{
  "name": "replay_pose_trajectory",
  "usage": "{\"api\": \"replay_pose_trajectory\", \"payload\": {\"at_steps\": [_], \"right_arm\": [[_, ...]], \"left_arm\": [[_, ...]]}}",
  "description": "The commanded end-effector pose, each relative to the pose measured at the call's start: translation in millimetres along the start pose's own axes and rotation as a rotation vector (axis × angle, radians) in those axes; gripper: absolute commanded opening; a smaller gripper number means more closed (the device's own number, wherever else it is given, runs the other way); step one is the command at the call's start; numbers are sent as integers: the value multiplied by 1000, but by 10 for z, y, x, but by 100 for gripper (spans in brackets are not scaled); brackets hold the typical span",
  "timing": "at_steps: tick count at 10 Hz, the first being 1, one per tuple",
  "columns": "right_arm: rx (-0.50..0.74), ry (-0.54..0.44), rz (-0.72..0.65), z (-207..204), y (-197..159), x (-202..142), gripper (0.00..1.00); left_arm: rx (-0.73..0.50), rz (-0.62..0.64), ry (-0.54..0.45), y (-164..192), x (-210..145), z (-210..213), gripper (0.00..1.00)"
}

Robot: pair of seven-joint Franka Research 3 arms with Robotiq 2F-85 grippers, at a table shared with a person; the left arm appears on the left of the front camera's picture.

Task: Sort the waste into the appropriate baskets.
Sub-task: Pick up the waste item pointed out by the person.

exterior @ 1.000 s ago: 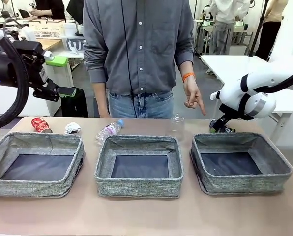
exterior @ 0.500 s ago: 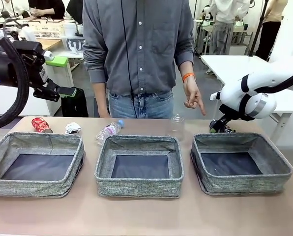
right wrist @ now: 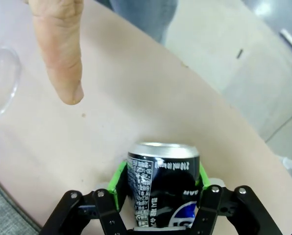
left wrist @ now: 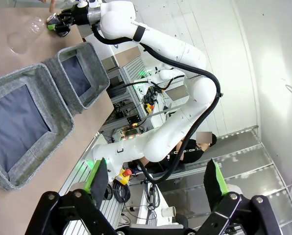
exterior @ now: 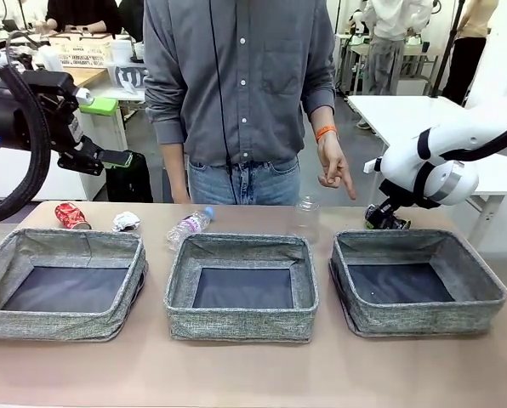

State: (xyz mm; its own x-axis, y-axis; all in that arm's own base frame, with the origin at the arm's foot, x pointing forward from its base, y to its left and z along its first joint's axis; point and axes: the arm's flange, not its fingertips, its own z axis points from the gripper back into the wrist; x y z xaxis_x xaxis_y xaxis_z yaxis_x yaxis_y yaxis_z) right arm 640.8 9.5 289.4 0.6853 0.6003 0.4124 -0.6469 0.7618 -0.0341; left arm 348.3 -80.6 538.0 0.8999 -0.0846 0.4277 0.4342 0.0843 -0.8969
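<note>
— Behind the right basket (exterior: 419,242), anything new?
— Barely. The right pincer (right wrist: 159,180) stays clamped on the dark can (right wrist: 163,161), shifted a touch. A person's finger (right wrist: 61,58) points just ahead of it.
— The left pincer (left wrist: 156,177)?
— Spread wide, empty, with the red can (exterior: 71,216) below it. The grasp looks secure; lifting to the basket seems next.

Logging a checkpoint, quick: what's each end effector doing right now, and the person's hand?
Left end effector: open, holding nothing.
Right end effector: closed on the dark can.
Person's hand: empty, finger pointing down.
</note>
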Motion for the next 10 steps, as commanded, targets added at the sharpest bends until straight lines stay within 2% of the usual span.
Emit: {"api": "replay_pose_trajectory", "payload": {"at_steps": [1, 2, 3, 4, 6, 7, 8, 9, 10], "right_arm": [[-6, 5, 9, -32, -59, -35, 35], [-8, 8, 9, -32, -60, -36, 0], [-7, 8, 10, -30, -59, -36, 15], [-10, 11, 8, -33, -59, -34, 0], [-11, 11, 9, -24, -62, -24, 0], [-15, 12, 8, -15, -71, -21, 25], [-21, 10, 6, 12, -88, -11, 18], [-40, -11, 7, 98, -113, 25, 5], [-77, -5, 22, 233, -137, 72, 5]], "left_arm": [[-10, -24, 0, -11, -1, -12, 100], [-10, -24, 0, -11, -1, -12, 100], [-10, -24, 0, -11, -1, -12, 100], [-10, -24, 0, -11, -1, -12, 100], [-10, -24, 0, -11, -1, -12, 100], [-10, -24, 0, -11, -1, -12, 100], [-10, -24, 0, -11, -1, -12, 100], [-10, -24, 0, -11, -1, -12, 100], [-10, -24, 0, -11, -1, -12, 100]]}}
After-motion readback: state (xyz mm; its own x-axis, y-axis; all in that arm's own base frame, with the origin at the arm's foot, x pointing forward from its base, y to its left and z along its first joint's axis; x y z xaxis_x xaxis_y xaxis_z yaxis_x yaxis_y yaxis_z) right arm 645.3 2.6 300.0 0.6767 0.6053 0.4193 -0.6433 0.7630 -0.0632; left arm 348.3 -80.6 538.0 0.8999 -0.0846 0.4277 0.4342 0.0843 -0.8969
